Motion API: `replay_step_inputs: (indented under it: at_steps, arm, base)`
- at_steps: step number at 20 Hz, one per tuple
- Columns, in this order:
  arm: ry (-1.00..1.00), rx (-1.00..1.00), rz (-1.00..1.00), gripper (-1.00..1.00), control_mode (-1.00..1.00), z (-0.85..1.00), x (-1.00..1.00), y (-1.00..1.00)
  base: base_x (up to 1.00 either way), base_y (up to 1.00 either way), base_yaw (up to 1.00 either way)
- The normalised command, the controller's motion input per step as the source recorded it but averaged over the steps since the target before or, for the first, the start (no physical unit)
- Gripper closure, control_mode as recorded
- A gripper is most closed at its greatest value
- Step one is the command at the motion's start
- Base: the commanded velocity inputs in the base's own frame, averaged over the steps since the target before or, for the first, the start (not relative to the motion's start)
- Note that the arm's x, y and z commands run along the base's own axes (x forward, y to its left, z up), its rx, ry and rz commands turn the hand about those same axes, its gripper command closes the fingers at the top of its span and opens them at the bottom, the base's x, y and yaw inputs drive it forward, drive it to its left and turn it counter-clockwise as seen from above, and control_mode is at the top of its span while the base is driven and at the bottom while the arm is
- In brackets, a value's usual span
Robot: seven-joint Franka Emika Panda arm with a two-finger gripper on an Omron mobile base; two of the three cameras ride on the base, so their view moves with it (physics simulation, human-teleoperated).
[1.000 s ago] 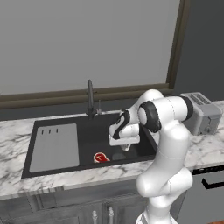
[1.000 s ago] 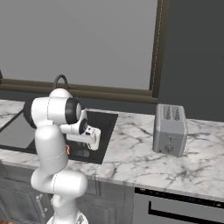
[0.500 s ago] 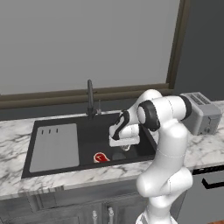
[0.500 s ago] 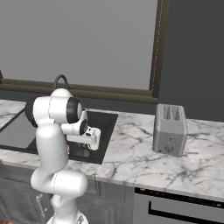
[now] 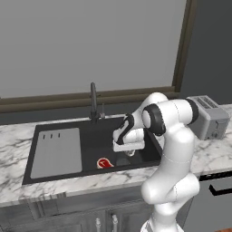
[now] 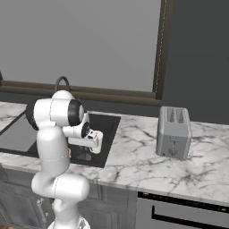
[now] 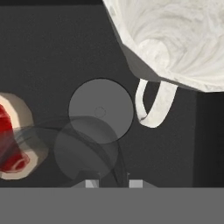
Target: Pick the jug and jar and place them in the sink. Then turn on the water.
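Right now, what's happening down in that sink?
Tool shut on jar, low over sink. Jug already in the basin beside it. Red meat piece nearby. Faucet dry.

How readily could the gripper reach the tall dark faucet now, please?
Probably yes, once emptied: the gripper, low in the black sink, seems shut on the grey translucent jar; nothing blocks the faucet behind.

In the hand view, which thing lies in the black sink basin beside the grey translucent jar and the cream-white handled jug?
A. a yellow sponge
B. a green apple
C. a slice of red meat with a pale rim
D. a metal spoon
C: the hand view shows a slice of red meat with a pale rim on the floor of the black sink basin, next to the grey translucent jar and the cream-white handled jug.
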Motion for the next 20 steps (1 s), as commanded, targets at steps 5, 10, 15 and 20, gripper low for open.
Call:
replay_step_inputs:
  at_steps: [5,10,15,20]
  arm:
    - [0.00,0.00,0.00,1.00,-1.00,0.00,0.00,0.00]
    - [0.00,0.00,0.00,-1.00,-1.00,0.00,0.00,0.00]
    - [0.00,0.00,0.00,-1.00,-1.00,0.01,0.00,0.00]
    - [-0.04,0.00,0.00,-1.00,-1.00,0.28,0.00,0.00]
  base:
    - [0.00,0.00,0.00]
    - [0.00,0.00,0.00]
    - [0.00,0.00,0.00]
    - [0.00,0.00,0.00]
